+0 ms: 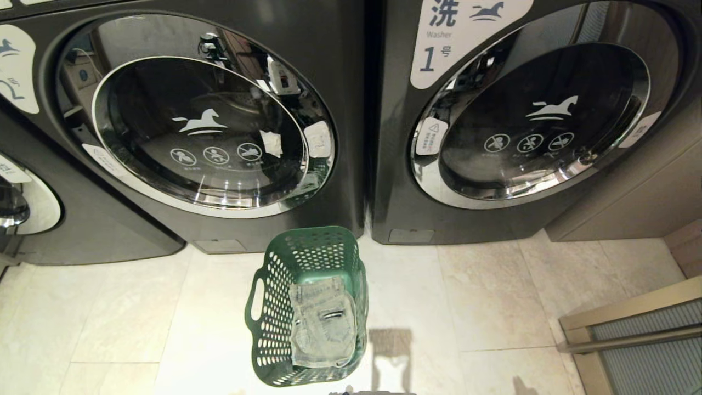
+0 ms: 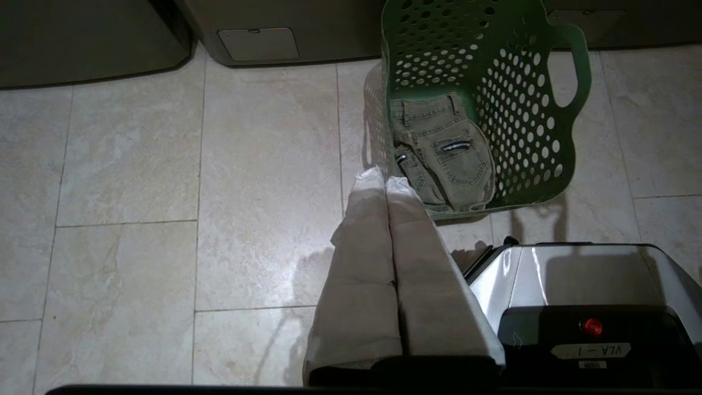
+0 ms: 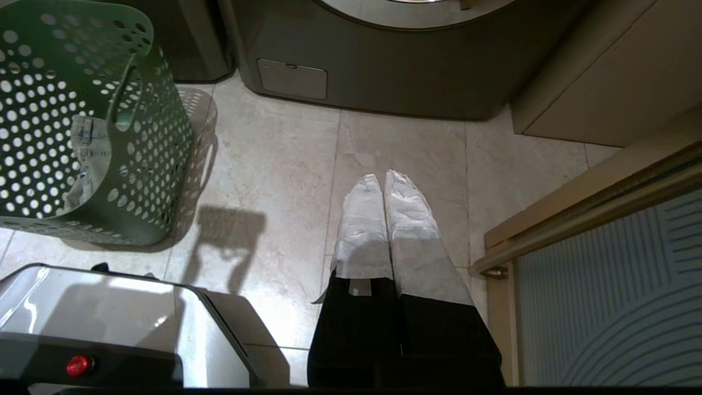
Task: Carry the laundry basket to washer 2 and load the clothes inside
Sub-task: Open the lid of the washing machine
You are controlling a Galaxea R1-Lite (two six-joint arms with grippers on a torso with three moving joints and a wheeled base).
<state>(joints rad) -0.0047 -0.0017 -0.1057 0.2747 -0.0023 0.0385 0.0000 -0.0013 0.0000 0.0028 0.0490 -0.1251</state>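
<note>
Tiled floor, basket [image 1: 307, 307] lower centre holding jeans [image 1: 322, 323], long axis toward the washers; left claw [image 2: 384, 184] clenched empty, nearest; right claw [image 3: 379, 186] clenched too.

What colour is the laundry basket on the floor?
Dark green, with round holes; the laundry basket shows best in the head view.

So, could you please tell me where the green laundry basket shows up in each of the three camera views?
Head view: the laundry basket stands on the floor at bottom centre, below the gap between two washers.
Left wrist view: top right of centre, just beyond the shut left gripper.
Right wrist view: upper left corner.
Shared landmark: the folded jeans lying inside it show in all three.
</note>
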